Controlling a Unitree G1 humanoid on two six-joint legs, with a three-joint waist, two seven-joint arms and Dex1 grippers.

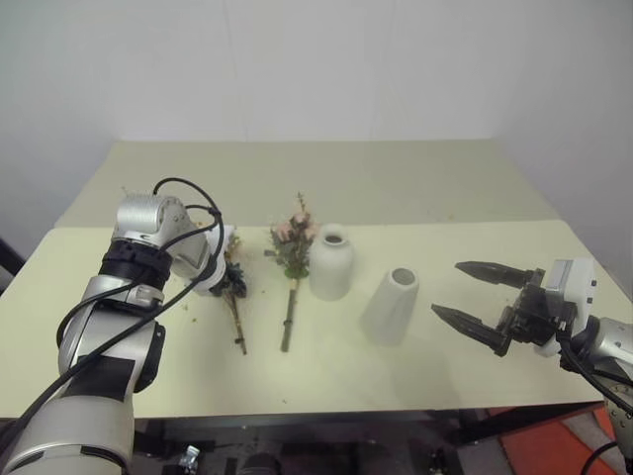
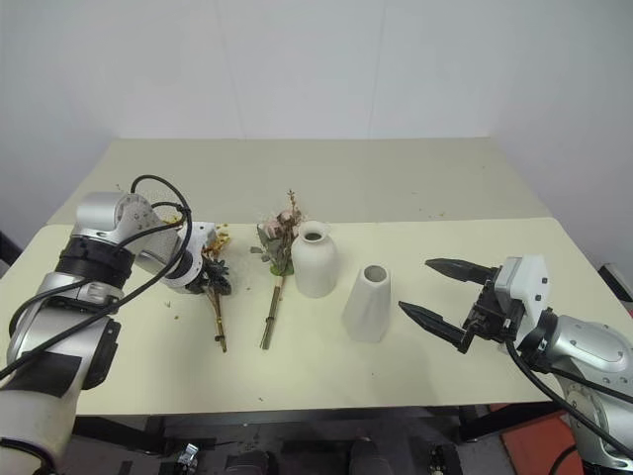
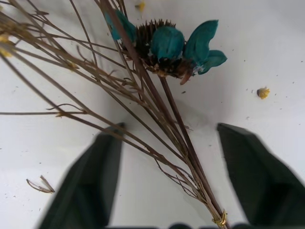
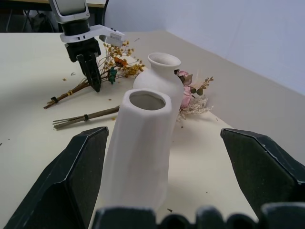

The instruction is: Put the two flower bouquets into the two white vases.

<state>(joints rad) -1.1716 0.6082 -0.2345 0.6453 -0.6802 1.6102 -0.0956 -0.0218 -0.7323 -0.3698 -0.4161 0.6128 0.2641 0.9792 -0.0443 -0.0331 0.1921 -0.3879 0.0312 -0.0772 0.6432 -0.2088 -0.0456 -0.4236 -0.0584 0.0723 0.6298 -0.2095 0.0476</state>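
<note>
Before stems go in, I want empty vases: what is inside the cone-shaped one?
The cone vase shows a bare white inner wall under its rim, no stems. Its bottom is hidden by its own wall.

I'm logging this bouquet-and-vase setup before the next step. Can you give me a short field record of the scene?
yellow-spray bouquet with teal bloom: flat on table, stems between left gripper fingers
pink rose bouquet: flat on table, beside bottle vase
rounded white bottle vase: upright, empty
white cone vase: upright, empty
right gripper: open, facing cone vase
</note>
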